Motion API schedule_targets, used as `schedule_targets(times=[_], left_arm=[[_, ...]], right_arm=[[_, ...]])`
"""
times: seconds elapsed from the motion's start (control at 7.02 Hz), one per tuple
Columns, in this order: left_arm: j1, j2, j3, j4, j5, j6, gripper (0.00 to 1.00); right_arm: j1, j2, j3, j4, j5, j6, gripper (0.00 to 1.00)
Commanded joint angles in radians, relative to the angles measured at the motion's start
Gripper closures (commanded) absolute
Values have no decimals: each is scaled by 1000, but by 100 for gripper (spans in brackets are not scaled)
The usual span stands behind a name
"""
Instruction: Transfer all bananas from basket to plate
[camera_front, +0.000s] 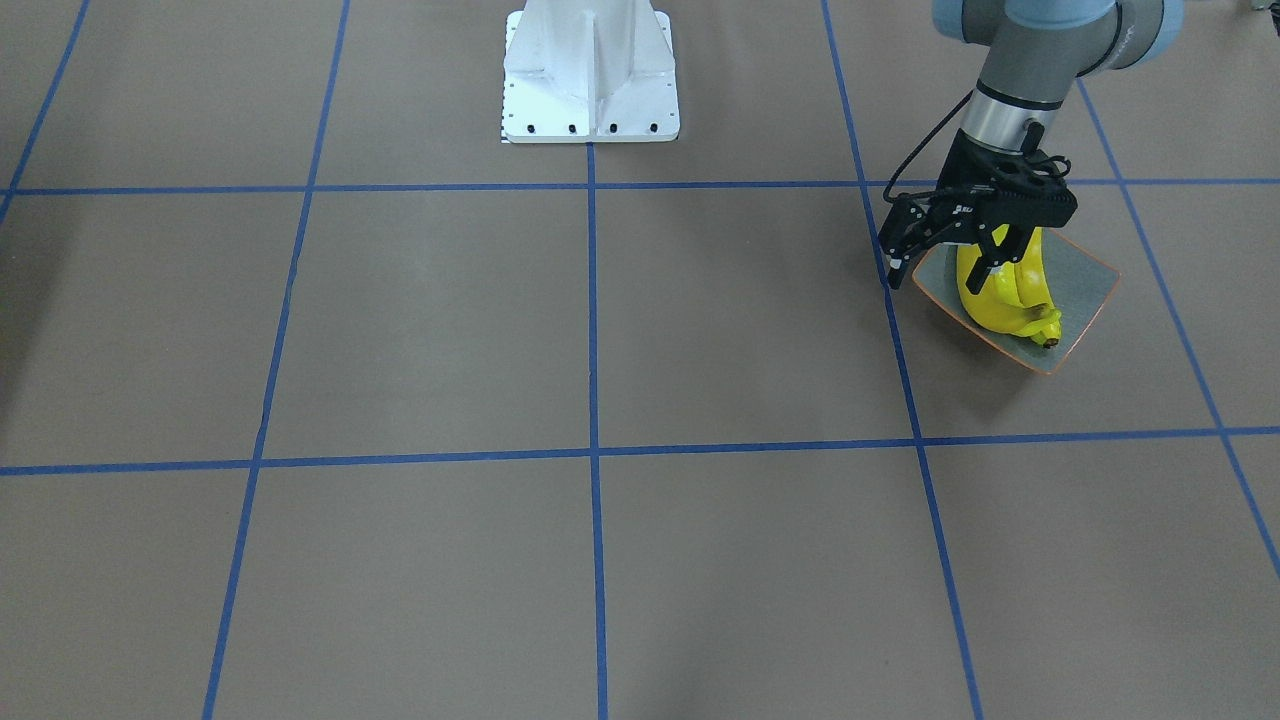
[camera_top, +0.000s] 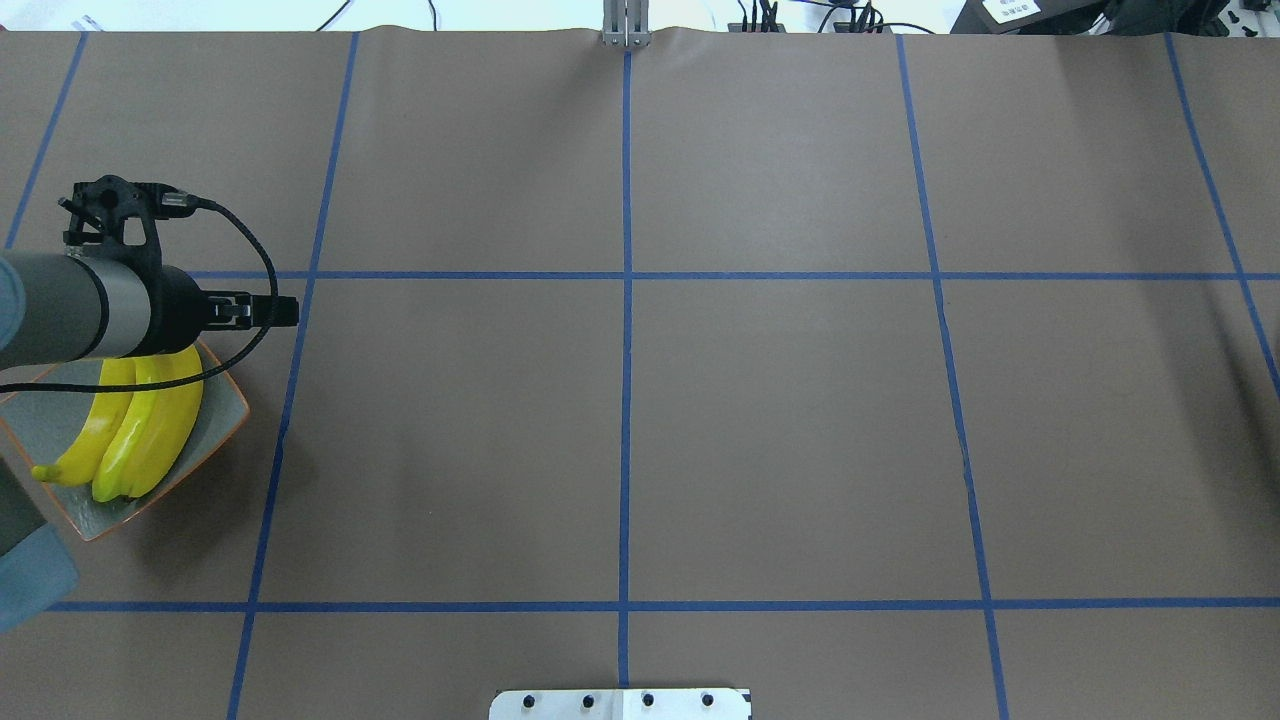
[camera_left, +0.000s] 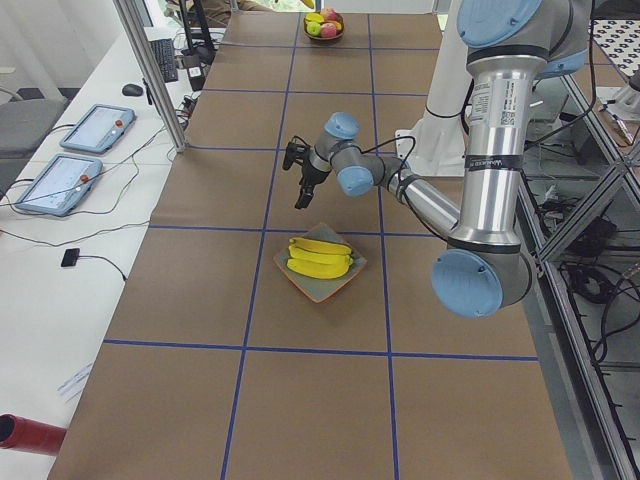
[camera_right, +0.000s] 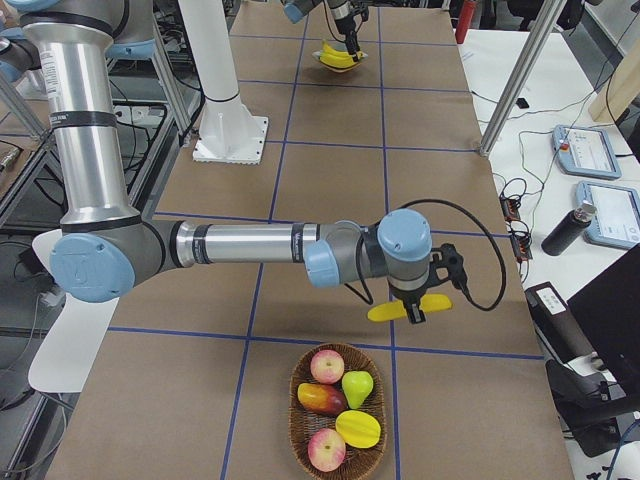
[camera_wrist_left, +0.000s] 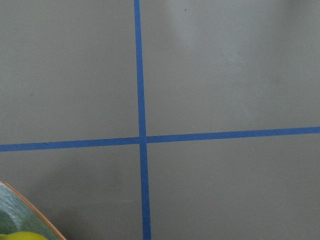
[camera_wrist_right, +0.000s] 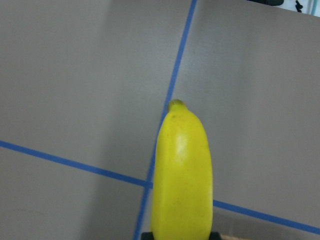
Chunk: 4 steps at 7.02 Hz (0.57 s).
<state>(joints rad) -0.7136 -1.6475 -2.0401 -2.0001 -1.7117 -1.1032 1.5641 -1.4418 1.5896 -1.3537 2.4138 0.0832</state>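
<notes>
Risking a drop on the long carry

Pinches, with the right gripper (camera_right: 411, 312) clamped across its middle, one glossy bright yellow curved plastic banana (camera_wrist_right: 182, 170), held level well above the brown paper-covered table (camera_top: 780, 420) near its right end, just beside the round woven wicker basket (camera_right: 385, 410). Cannot make out any banana among the red, green and yellow fruit (camera_right: 327, 367) in the basket, so probably carries the last one.

Finds three more yellow bananas (camera_top: 150, 430) side by side, touching, on the squarish grey-blue plate with the thin orange rim (camera_top: 222, 410), toward the table's left end. Hangs the left gripper (camera_front: 935, 270), fingers spread and empty, raised over the plate's side facing the table's middle.

Faces, by this reading, a trip along most of the table's length. Invites slipping or swivelling in a two-finger pinch on so smooth and rounded a skin, above all under a quick swing. May call for a hand-over to the left gripper, if beyond the right arm's reach, with a fall onto the table as the price of bad timing. Risks a knock between the arms, with the left gripper hanging over the very spot needed. Leaves little bare room on the plate: risks, in setting a fourth onto the row, sending it rolling over the low upturned edge or nudging a neighbour out.
</notes>
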Motion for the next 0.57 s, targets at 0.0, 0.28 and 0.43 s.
schedule_targets(times=[0.0, 0.28, 0.43], left_arm=[[5, -107, 1, 0, 1, -140, 1], [9, -217, 3, 0, -5, -263, 0], [9, -257, -3, -3, -5, -318, 1]], right_arm=[[-184, 85, 137, 7, -1, 377, 100], [-368, 203, 128, 179, -45, 719, 100], [-445, 236, 127, 279, -94, 868, 100]])
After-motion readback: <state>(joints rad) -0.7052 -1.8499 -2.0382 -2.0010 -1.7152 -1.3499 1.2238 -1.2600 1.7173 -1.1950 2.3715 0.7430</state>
